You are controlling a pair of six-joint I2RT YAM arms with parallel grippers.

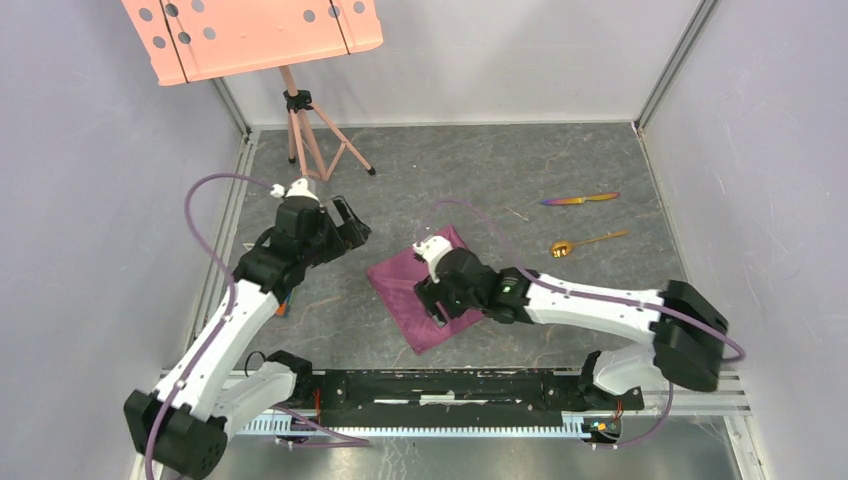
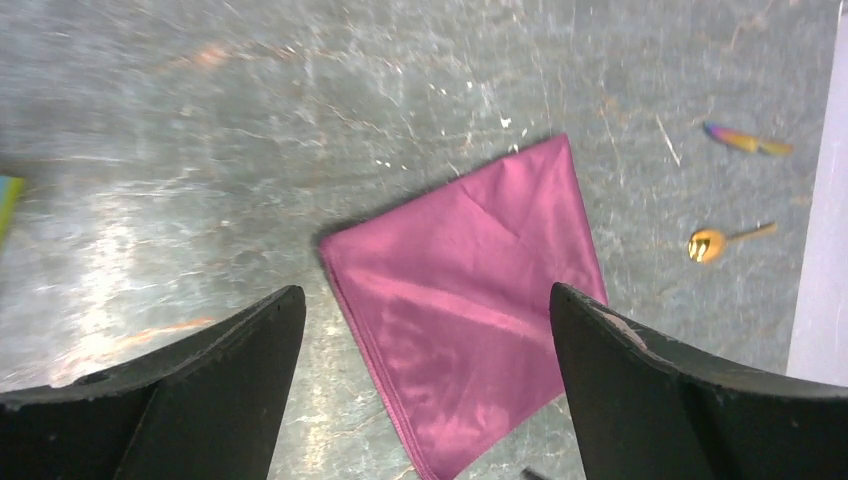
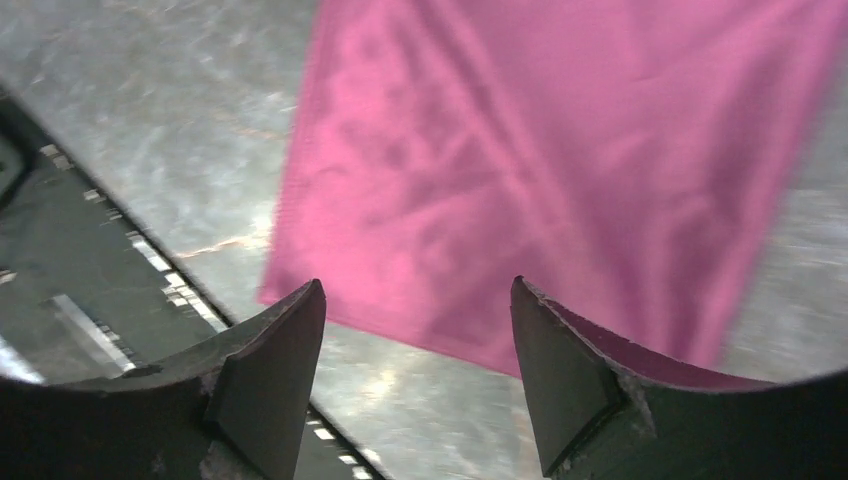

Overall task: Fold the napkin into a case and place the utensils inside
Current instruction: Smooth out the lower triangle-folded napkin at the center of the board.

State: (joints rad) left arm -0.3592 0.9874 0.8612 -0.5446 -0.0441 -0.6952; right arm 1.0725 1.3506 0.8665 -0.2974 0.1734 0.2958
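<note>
As napkin (image 1: 395, 275) lies flat under right gripper (image 3: 415, 290) and ahead of left gripper (image 2: 425, 295), both are held wide, empty, likely readied for next fold.

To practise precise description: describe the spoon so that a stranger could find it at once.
Start at the purple napkin in the middle of the grey table. To its right lie two pieces of cutlery. The spoon is the nearer of the two, gold with a round bowl, unlike the rainbow-coloured knife behind it.

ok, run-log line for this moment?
napkin: folded flat | left gripper: open, empty | right gripper: open, over napkin | spoon, knife: on table, apart from napkin
</note>
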